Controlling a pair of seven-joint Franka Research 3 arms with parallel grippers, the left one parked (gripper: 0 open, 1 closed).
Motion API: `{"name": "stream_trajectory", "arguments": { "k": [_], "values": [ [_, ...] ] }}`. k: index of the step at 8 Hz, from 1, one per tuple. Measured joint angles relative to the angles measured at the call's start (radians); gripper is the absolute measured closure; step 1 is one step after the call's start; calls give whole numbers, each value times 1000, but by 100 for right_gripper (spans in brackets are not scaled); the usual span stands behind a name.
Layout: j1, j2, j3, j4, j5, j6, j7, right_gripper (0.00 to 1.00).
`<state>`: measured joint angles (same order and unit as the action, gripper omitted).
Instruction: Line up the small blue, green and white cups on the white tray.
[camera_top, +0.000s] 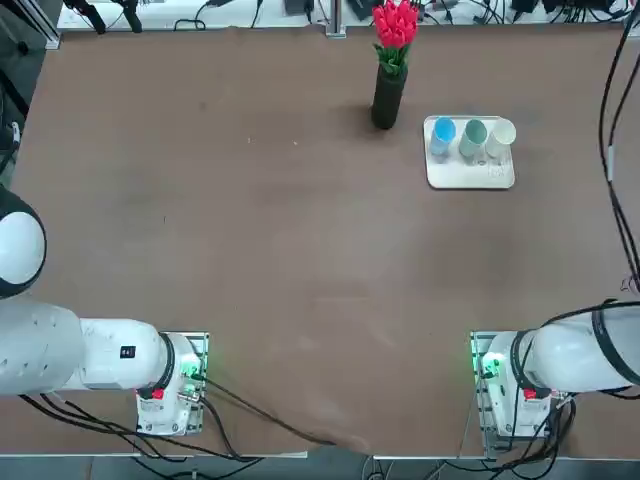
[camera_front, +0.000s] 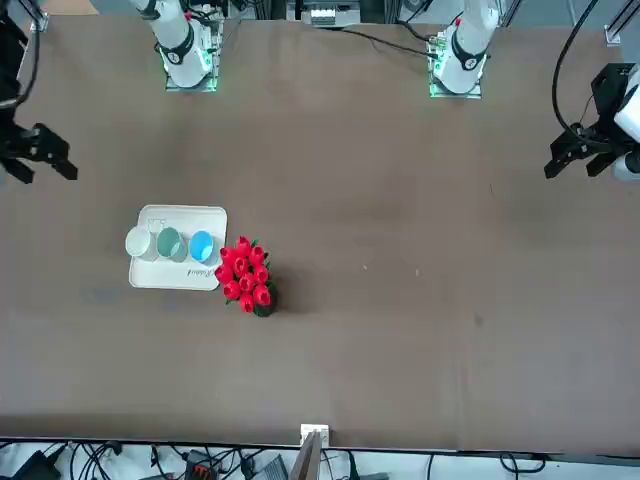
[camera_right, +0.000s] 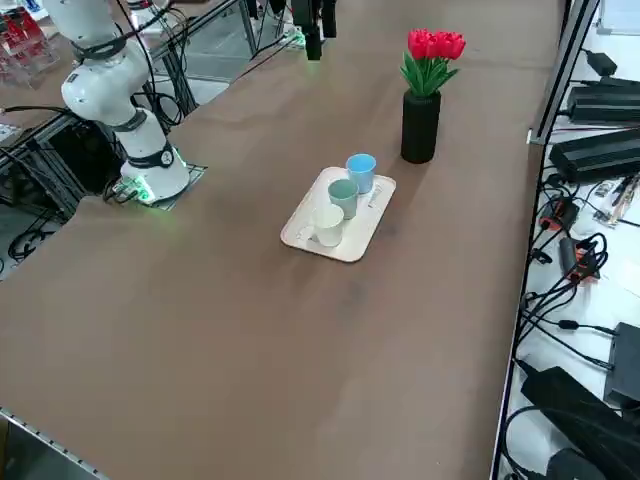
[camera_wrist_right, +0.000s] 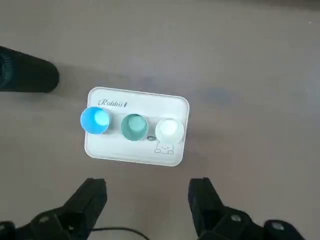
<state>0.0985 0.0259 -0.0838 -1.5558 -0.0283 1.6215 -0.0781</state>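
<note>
The blue cup (camera_wrist_right: 95, 120), green cup (camera_wrist_right: 133, 127) and white cup (camera_wrist_right: 169, 130) stand upright in a row on the white tray (camera_wrist_right: 116, 151). The right gripper (camera_wrist_right: 148, 189) hangs above, jaws spread, empty. The black vase (camera_wrist_right: 27, 76) is cut off at the wrist view's edge.

Item count on the desk (camera_top: 250, 250):

- Cups: three in total. One blue cup (camera_top: 443, 131), one green cup (camera_top: 474, 133), one white cup (camera_top: 502, 134).
- Trays: one white tray (camera_top: 470, 176), carrying all three cups.
- Vases: one black vase (camera_top: 388, 98), holding one bunch of red flowers (camera_top: 395, 24); individual blooms cannot be counted.
- Right gripper (camera_wrist_right: 148, 192): two fingers (camera_wrist_right: 92, 197), standing apart.
</note>
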Motion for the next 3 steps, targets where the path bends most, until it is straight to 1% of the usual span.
{"name": "stream_trajectory", "arguments": {
  "k": [1,2,3],
  "values": [
    [-6,-48,13,-104,-1,74,4,0],
    [-9,-75,14,-168,-1,108,4,0],
    [-14,-83,14,-188,-1,110,4,0]
  ]
}}
